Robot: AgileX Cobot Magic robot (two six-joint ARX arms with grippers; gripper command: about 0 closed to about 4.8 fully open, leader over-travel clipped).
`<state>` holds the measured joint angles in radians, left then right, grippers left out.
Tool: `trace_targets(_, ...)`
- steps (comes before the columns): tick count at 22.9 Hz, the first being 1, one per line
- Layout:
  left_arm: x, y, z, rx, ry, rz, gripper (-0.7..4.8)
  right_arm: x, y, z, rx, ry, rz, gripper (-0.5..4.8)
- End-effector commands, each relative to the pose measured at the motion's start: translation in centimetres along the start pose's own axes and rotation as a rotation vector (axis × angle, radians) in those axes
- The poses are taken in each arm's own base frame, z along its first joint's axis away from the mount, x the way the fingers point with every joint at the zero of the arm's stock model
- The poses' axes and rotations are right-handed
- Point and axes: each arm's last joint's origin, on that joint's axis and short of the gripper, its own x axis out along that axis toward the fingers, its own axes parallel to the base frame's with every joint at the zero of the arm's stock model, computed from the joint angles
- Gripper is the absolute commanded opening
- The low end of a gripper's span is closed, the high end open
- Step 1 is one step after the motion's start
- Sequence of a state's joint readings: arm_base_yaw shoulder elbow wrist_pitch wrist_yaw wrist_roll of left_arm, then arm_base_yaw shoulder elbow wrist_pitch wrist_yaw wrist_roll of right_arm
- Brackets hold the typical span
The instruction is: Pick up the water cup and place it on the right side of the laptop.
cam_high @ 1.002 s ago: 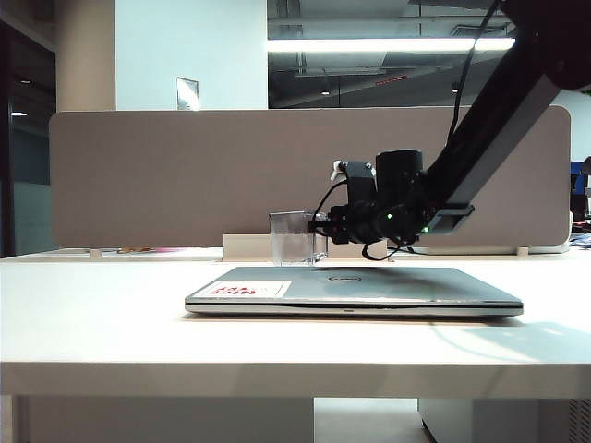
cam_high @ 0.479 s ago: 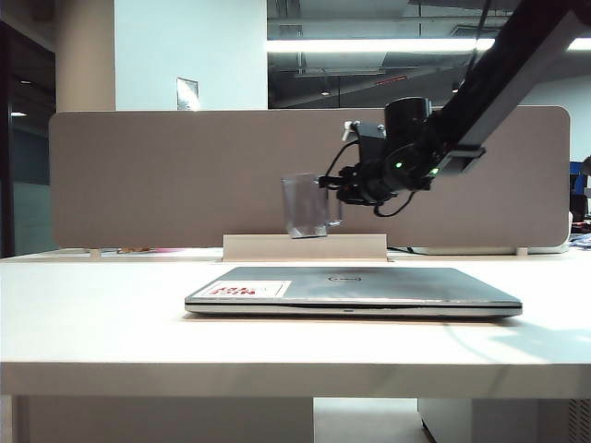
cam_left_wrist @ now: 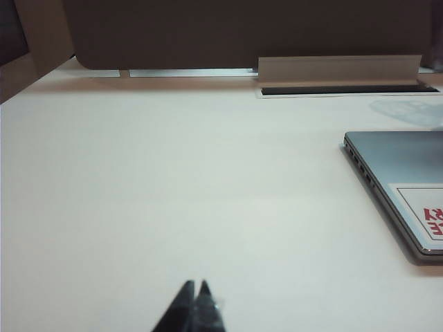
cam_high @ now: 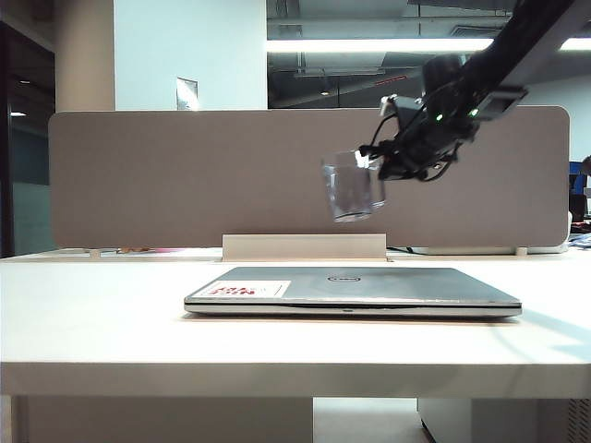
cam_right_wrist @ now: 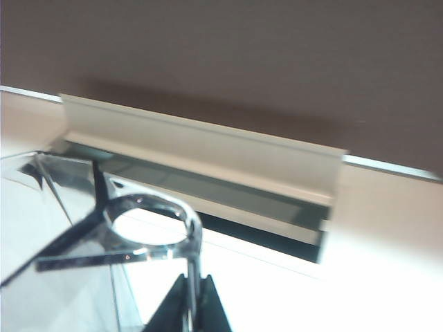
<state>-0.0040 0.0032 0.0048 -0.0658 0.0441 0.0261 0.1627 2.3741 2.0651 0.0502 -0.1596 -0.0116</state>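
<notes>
At the far left of the exterior view a dark glass wall meets a beige column (cam_high: 83,55), with a pale blue wall (cam_high: 189,46) beside it carrying a small notice. A long grey-brown divider panel (cam_high: 185,180) runs behind the white table (cam_high: 92,323), and a strip light (cam_high: 369,44) glows in the dark ceiling above it. The left gripper (cam_left_wrist: 196,294) shows only in its wrist view, its two dark tips pressed together with nothing between them, low over bare tabletop and well apart from the laptop's corner. The laptop (cam_high: 369,288) lies shut and flat near the middle of the table, a white sticker with red print (cam_high: 249,289) on the left of its lid. A pale raised strip (cam_high: 305,246) sits against the divider behind it. Above the laptop's middle, clear of the lid, the water cup (cam_high: 353,187) hangs tilted in the air. The right gripper (cam_high: 386,166), on a black arm slanting down from the upper right, is clamped on the cup's handle (cam_right_wrist: 156,225).
</notes>
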Motion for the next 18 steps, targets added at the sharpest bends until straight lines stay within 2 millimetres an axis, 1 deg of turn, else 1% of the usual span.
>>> trace_targets(1,0.0,0.0,0.2,0.0,-0.012,-0.005,-0.04,-2.6,-1.3,3.6,-0.023,-0.046,-0.012,-0.01)
trace_targets(3,0.0,0.0,0.2,0.0,-0.012,-0.005,-0.04,-3.6,-2.0,4.6,-0.021,-0.056,-0.024,-0.01)
trace_targets(4,0.0,0.0,0.2,0.0,-0.012,-0.005,-0.04,-4.6,-2.5,5.5,-0.019,-0.056,-0.028,-0.01)
trace_targets(5,0.0,0.0,0.2,0.0,-0.012,-0.005,-0.04,-5.0,-2.7,5.9,-0.018,-0.056,-0.028,-0.01)
trace_targets(6,0.0,0.0,0.2,0.0,-0.013,-0.005,-0.04,-6.1,-3.2,6.8,-0.015,-0.056,-0.034,-0.01)
trace_targets(7,0.0,0.0,0.2,0.0,-0.013,-0.005,-0.04,-6.6,-3.5,7.2,-0.013,-0.054,-0.041,-0.01)
trace_targets(8,0.0,0.0,0.2,0.0,-0.013,-0.005,-0.04,-7.7,-3.8,8.0,-0.011,-0.045,-0.045,-0.01)
trace_targets(9,0.0,0.0,0.2,0.0,-0.013,-0.005,-0.04,-8.3,-4.0,8.4,-0.015,-0.04,-0.039,-0.01)
trace_targets(11,0.0,0.0,0.2,0.0,-0.013,-0.006,-0.04,-10.1,-4.5,9.7,-0.012,-0.036,-0.052,-0.02)
trace_targets(12,0.0,0.0,0.2,-0.001,-0.013,-0.006,-0.04,-11.3,-5.0,10.6,-0.009,-0.045,-0.068,-0.02)
trace_targets(13,0.0,0.0,0.2,-0.005,-0.013,-0.006,-0.04,-12.0,-5.3,11.0,-0.007,-0.047,-0.076,-0.01)
trace_targets(14,0.0,0.0,0.2,-0.016,-0.013,-0.005,-0.04,-13.4,-5.7,12.0,-0.007,-0.063,-0.092,-0.02)
trace_targets(16,0.0,0.0,0.2,-0.018,-0.013,-0.006,-0.04,-14.8,-5.9,12.8,-0.006,-0.088,-0.107,-0.02)
trace_targets(18,0.0,0.0,0.2,-0.018,-0.013,-0.006,-0.04,-16.5,-6.1,12.9,0.014,-0.098,-0.103,-0.02)
